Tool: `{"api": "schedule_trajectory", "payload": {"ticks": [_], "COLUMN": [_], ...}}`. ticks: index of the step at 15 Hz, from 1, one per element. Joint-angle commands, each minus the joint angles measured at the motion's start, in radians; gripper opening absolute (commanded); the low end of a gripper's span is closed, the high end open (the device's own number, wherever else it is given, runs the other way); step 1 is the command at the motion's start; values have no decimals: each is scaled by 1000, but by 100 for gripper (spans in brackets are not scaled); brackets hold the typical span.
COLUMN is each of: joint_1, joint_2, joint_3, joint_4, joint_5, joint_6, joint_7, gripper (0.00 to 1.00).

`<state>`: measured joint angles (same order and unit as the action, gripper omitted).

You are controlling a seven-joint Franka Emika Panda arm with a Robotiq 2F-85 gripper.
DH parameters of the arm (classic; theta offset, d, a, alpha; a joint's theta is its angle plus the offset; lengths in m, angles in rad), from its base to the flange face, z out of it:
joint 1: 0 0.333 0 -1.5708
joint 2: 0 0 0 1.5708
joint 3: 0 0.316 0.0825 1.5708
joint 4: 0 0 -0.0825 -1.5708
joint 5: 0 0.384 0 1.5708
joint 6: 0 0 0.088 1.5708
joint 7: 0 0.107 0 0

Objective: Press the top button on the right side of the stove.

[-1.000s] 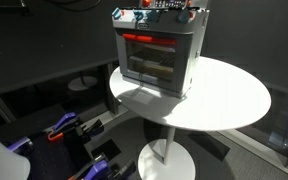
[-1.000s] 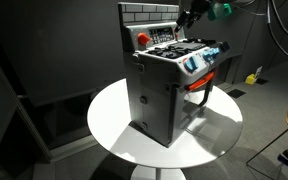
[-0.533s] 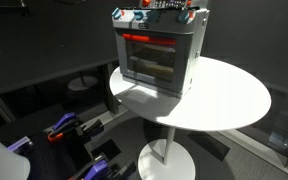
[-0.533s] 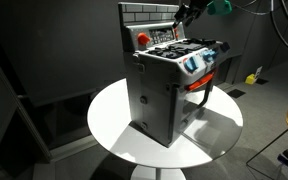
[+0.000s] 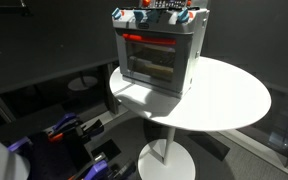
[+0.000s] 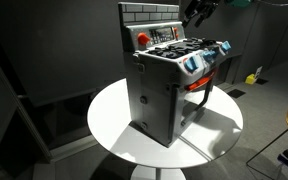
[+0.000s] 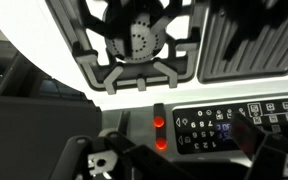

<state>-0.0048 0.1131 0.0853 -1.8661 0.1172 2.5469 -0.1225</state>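
Hovering just above the back edge of the stove (image 6: 164,90), the claw (image 6: 196,13) is spread apart; two red buttons (image 7: 160,123) sit near the stove's burner (image 7: 139,40).

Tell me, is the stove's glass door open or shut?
Shut: in an exterior view the glass door lies flush with the front of the stove, under the red bar.

An exterior view faces the stove (image 5: 156,55) door-on from above, its top cropped; an exterior view takes the stove (image 6: 164,90) side-on, whole, with the worktop (image 6: 114,120). My wrist view looks close down on its top, perhaps flipped.
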Motion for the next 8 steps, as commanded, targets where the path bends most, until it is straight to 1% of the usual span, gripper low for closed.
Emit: {"api": "schedule_trajectory", "payload": {"ticks": [1,8], "joint_1": [8,22], "joint_2": [-135,-349], "joint_3": [-16,-31], "joint_4": [-105,-211], "joint_5": [19,4], "joint_6": [-109,-365], "joint_7": [7,57], "gripper": [100,100]}}
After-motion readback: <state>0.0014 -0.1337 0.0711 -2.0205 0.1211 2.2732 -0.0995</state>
